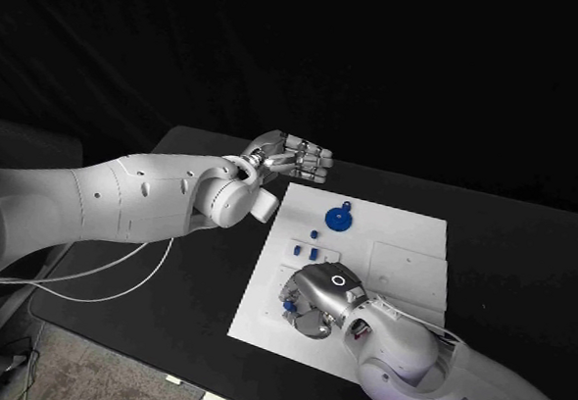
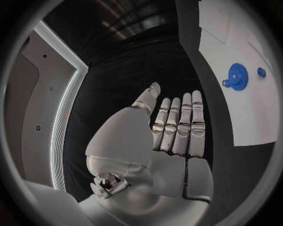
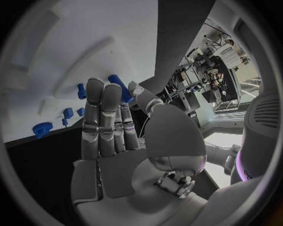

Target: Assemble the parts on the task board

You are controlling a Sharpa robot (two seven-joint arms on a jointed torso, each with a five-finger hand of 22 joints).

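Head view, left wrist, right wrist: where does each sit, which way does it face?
Head view: looks down at the task board; both arms show.
Left wrist view: behind the left robot hand, open, beside the board.
Right wrist view: behind the right robot hand, fingers on a blue part.
All share the blue gear.

1. We see the task board (image 1: pixel 396 263), a white rectangular plate lying flat at the middle of the black table, its long side running from 12 towards 6 o'clock.
2. A blue gear (image 1: pixel 338 216) with a small tab sits on the board's 11 o'clock part, lying flat.
3. Several small blue pieces (image 1: pixel 307 251) stand in a cluster along the board's 9 o'clock edge, just below the gear.
4. Another blue piece (image 1: pixel 286 305) shows near the board's 7 o'clock corner.
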